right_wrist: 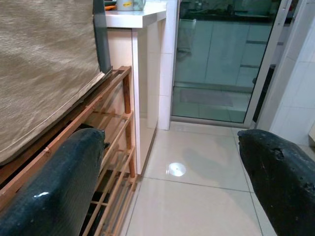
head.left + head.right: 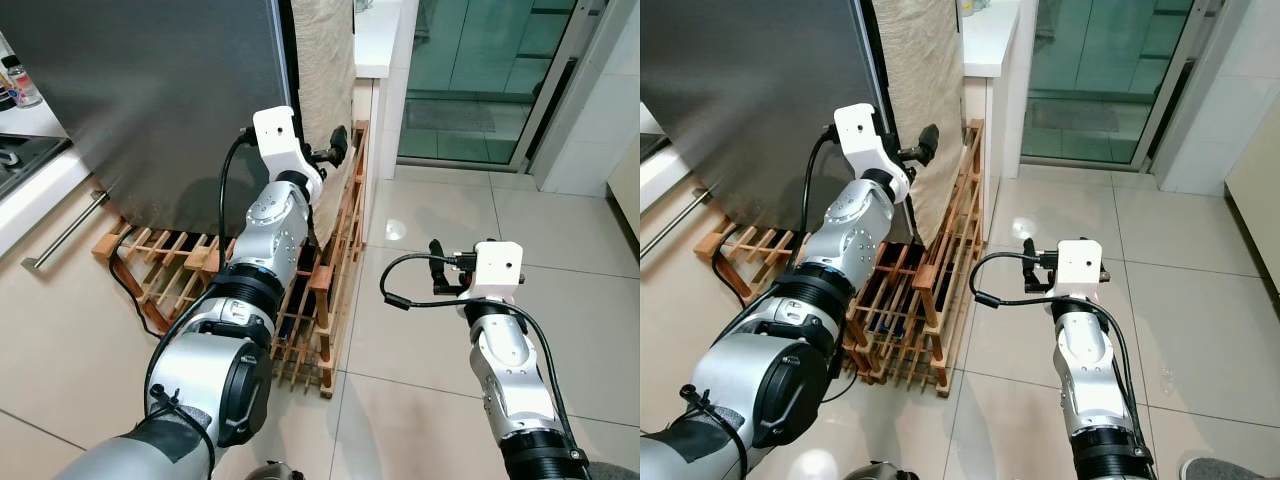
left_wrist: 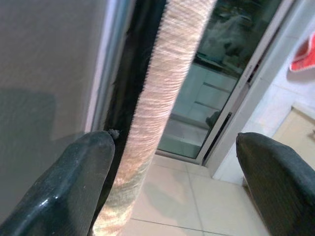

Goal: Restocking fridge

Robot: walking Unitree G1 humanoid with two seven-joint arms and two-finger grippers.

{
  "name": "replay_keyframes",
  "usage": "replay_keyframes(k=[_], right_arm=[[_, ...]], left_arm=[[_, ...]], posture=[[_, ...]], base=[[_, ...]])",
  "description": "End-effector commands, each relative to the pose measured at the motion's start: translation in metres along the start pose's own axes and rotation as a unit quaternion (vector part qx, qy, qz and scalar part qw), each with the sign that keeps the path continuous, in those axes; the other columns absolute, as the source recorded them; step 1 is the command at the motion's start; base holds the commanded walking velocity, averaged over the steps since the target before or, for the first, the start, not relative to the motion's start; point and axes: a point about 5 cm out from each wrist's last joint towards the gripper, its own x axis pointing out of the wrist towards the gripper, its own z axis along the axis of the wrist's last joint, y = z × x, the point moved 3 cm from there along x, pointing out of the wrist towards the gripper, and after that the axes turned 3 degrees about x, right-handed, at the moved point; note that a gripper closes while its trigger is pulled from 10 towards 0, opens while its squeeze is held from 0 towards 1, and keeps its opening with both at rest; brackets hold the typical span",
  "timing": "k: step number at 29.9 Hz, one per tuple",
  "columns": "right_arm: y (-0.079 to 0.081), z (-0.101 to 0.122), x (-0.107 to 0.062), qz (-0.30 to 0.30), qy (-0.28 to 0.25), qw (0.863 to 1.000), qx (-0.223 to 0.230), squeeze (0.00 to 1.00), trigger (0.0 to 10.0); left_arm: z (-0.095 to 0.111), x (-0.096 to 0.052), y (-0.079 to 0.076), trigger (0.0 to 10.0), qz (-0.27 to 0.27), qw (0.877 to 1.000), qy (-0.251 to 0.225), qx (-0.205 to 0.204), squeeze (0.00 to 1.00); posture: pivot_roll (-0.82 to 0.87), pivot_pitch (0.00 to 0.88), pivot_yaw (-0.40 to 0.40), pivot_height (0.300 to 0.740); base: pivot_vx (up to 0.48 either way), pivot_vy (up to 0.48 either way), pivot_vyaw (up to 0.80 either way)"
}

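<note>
Step in hand: reaching for fridge door edge.

Left gripper [image 2: 338,146] raised at right edge of fridge door [image 2: 150,100], jaws released, straddling beige cloth [image 3: 157,98] (hung beside door seam). Next, likely: hooking edge and pulling open. Right gripper [image 2: 437,262] held low over floor [image 2: 560,260], jaws released, empty.

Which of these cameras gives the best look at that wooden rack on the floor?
The right eye view: the wooden rack shows nearly whole there, beside the grey fridge door. In the left eye view the left arm covers much of it. The right wrist view catches only its end shelves close up; the left wrist view looks elsewhere.
</note>
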Motion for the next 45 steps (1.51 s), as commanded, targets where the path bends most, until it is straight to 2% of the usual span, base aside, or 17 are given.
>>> replay_keyframes(k=[1,6,10,16,19,21,25,26,27,28,32,34,36,39,40,42,45], right_arm=[[-0.001,0.004,0.000,-0.002,-0.003,1.000,-0.002,0.00,10.0],[0.000,0.003,0.000,-0.001,-0.002,1.000,-0.002,0.00,10.0],[0.003,0.003,0.000,0.001,-0.001,1.000,0.000,0.00,10.0],[0.003,0.003,0.000,0.000,-0.002,1.000,0.001,0.00,10.0],[0.002,0.003,-0.001,-0.001,-0.002,1.000,0.001,0.00,10.0],[0.001,0.004,-0.002,-0.003,-0.004,1.000,-0.001,0.00,10.0],[-0.002,0.004,-0.003,-0.009,-0.005,1.000,-0.001,0.00,10.0],[-0.003,0.002,-0.006,-0.012,-0.003,1.000,-0.001,0.00,10.0],[-0.004,0.003,-0.008,-0.012,-0.004,1.000,-0.002,0.00,10.0],[-0.004,0.003,-0.008,-0.012,-0.004,1.000,-0.002,0.00,10.0],[-0.008,0.009,-0.010,-0.017,-0.013,1.000,0.000,0.00,10.0],[-0.010,0.015,-0.013,-0.019,-0.020,1.000,0.000,0.00,10.0],[-0.015,0.029,-0.025,-0.023,-0.046,0.999,-0.011,0.00,10.0],[-0.014,0.041,-0.041,-0.006,-0.067,0.997,-0.039,0.00,10.0],[-0.014,0.041,-0.041,-0.006,-0.067,0.997,-0.039,0.00,10.0],[-0.017,0.028,-0.049,0.000,-0.044,0.998,-0.035,0.00,10.0],[-0.019,0.011,-0.042,-0.009,-0.012,1.000,-0.013,0.00,10.0]], left_arm=[[-0.007,0.001,0.002,10.0,0.015,0.999,0.022,-0.020,0.00],[-0.008,0.002,-0.027,10.0,-0.040,0.999,0.013,0.001,0.00],[-0.014,0.001,-0.028,10.0,-0.021,0.997,0.020,0.067,0.00],[-0.015,0.001,-0.031,10.0,-0.023,0.997,0.019,0.068,0.00],[-0.010,-0.001,-0.061,10.0,-0.110,0.994,0.002,0.013,0.00],[-0.007,-0.007,-0.083,10.0,-0.196,0.981,-0.010,-0.007,0.00],[-0.002,-0.016,-0.090,10.0,-0.250,0.968,-0.024,-0.012,0.00],[0.000,-0.025,-0.082,10.0,-0.289,0.957,-0.028,0.005,0.00],[0.003,-0.031,-0.065,10.0,-0.284,0.958,-0.034,0.032,0.00],[0.003,-0.031,-0.065,10.0,-0.284,0.958,-0.034,0.032,0.00],[0.006,-0.041,-0.012,10.0,-0.218,0.969,-0.048,0.110,0.00],[0.009,-0.052,0.018,10.0,-0.170,0.980,-0.047,0.097,0.00],[0.019,-0.081,0.046,10.0,-0.123,0.981,-0.074,0.129,0.00],[0.018,-0.117,0.066,10.0,-0.075,0.974,-0.077,0.197,0.00],[0.018,-0.117,0.066,10.0,-0.075,0.974,-0.077,0.197,0.00],[-0.001,-0.136,0.107,10.0,0.073,0.978,-0.037,0.190,0.00],[-0.021,-0.139,0.126,10.0,0.149,0.976,0.006,0.159,0.00]], posture=[[-0.12,0.000,0.116,0.740],[-0.11,0.000,0.115,0.740],[-0.12,0.000,0.119,0.740],[-0.12,0.000,0.124,0.740],[-0.12,0.000,0.129,0.740],[-0.13,0.000,0.134,0.740],[-0.13,0.000,0.139,0.740],[-0.14,0.000,0.145,0.740],[-0.13,0.000,0.145,0.740],[-0.13,0.000,0.145,0.740],[-0.12,0.000,0.140,0.740],[-0.10,0.000,0.137,0.740],[-0.07,0.000,0.127,0.740],[-0.05,0.000,0.109,0.740],[-0.05,0.000,0.109,0.740],[-0.02,0.000,0.074,0.740],[-0.01,0.000,0.047,0.740]], base=[[0.000,0.000,0.00],[0.000,0.000,0.00],[0.000,0.000,0.00],[0.000,0.000,0.00],[0.000,0.000,0.00],[0.000,0.000,0.00],[0.000,0.000,0.00],[0.000,0.000,0.00],[0.000,0.000,0.00],[0.000,0.000,0.00],[0.000,0.000,0.00],[0.000,0.000,0.00],[0.000,0.000,0.00],[0.000,0.000,0.00],[0.000,0.000,0.00],[0.000,0.000,0.00],[0.000,0.000,0.00]])
